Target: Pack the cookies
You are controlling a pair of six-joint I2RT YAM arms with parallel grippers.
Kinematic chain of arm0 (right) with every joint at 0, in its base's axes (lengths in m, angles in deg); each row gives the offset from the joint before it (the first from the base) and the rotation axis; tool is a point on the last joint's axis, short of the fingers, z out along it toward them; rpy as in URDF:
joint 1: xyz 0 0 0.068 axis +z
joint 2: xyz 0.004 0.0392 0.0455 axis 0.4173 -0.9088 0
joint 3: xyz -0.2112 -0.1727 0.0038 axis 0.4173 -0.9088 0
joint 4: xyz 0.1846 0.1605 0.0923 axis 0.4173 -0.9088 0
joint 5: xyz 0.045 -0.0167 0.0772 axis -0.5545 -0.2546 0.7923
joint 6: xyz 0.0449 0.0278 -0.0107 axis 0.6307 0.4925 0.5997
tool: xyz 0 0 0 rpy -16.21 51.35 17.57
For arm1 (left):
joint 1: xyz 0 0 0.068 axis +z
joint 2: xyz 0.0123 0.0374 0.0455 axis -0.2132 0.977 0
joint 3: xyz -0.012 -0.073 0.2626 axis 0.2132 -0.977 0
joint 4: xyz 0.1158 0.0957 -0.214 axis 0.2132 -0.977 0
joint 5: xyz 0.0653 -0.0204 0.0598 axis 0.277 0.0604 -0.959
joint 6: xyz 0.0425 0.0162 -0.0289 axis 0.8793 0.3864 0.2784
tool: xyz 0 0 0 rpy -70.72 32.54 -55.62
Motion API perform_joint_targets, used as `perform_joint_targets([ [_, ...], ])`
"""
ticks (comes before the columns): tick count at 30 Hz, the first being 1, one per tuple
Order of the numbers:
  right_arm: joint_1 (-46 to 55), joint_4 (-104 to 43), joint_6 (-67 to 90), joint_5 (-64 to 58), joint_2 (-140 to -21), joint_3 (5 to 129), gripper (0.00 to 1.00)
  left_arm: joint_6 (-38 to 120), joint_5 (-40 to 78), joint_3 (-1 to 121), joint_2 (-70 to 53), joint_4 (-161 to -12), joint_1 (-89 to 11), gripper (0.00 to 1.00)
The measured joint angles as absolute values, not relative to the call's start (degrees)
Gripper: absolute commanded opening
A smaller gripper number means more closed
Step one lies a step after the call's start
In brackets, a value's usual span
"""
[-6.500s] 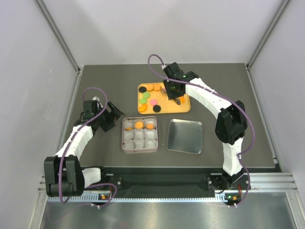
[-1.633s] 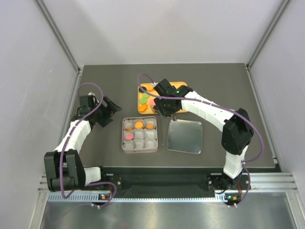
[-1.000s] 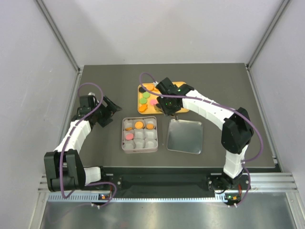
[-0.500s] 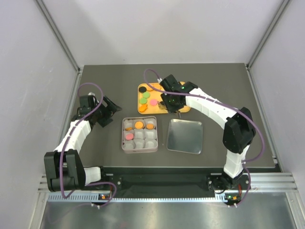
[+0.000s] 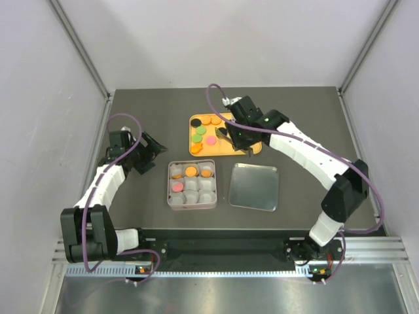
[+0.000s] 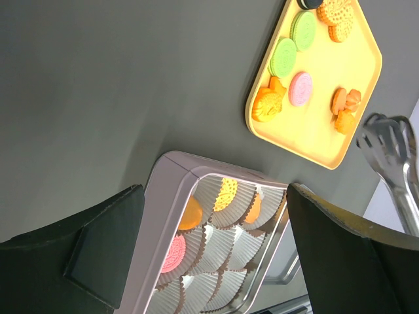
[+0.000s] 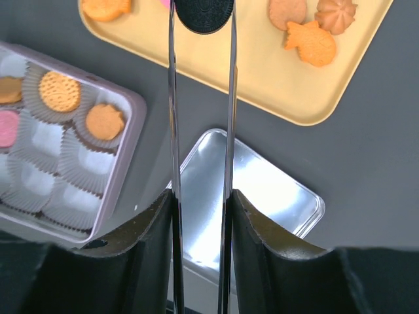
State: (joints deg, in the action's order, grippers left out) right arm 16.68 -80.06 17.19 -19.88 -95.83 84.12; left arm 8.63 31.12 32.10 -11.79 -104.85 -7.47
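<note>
dark grey table (image 5: 131, 118), pale walls round it. my right gripper (image 7: 201, 199) is squeezed partway in on metal tongs (image 7: 171, 131), both tong arms pressed between my fingers. the tong tips pinch a black cookie (image 7: 204, 13) by its rim at the top middle of the right wrist frame, over the yellow tray (image 7: 255, 72) and close to its edge. the other loose cookies (image 6: 300, 88) lie on that tray, upper centre of the top frame. four sit in the tin (image 7: 129, 140) at the lower left of my wrist frame: three along one row and a pink one in the next. my left gripper (image 5: 152, 157) hangs wide open with nothing in it, left of the tin. step in hand, i'd say: carry the black one to a bare paper cup (image 7: 85, 160). to do it well, hold the squeeze even so the disc doesn't pivot or drop. swing clear of the lid (image 7: 262, 196), stop square over an unfilled cup, go low and only then ease off so it lands flat. don't drag the tips through the pleats or nudge filled cups. hard to make out: the top of the black cookie and the tong tips are cut by the frame edge, so i can't tell if it hangs clear of the tray or touches it. the tin's left side runs out of my wrist frame, and my arm covers part of the tray in the top frame.
</note>
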Motion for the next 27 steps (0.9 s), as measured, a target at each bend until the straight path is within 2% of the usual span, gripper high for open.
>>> perform_joint_targets([
  [4, 20.48, -81.11, 17.82, -20.28, -92.69, 84.19, 0.33, 8.45, 31.28, 32.10, -11.77, -104.81, -7.47, 0.94],
  [13, 36.77, -84.20, 19.66, -21.04, -91.42, 84.28, 0.33, 8.19, 31.58, 32.10, -11.77, -104.74, -7.47, 0.94],
  [27, 42.75, -85.51, 21.52, -21.26, -96.14, 83.97, 0.33, 7.97, 31.73, 32.10, -11.79, -104.52, -7.47, 0.94],
])
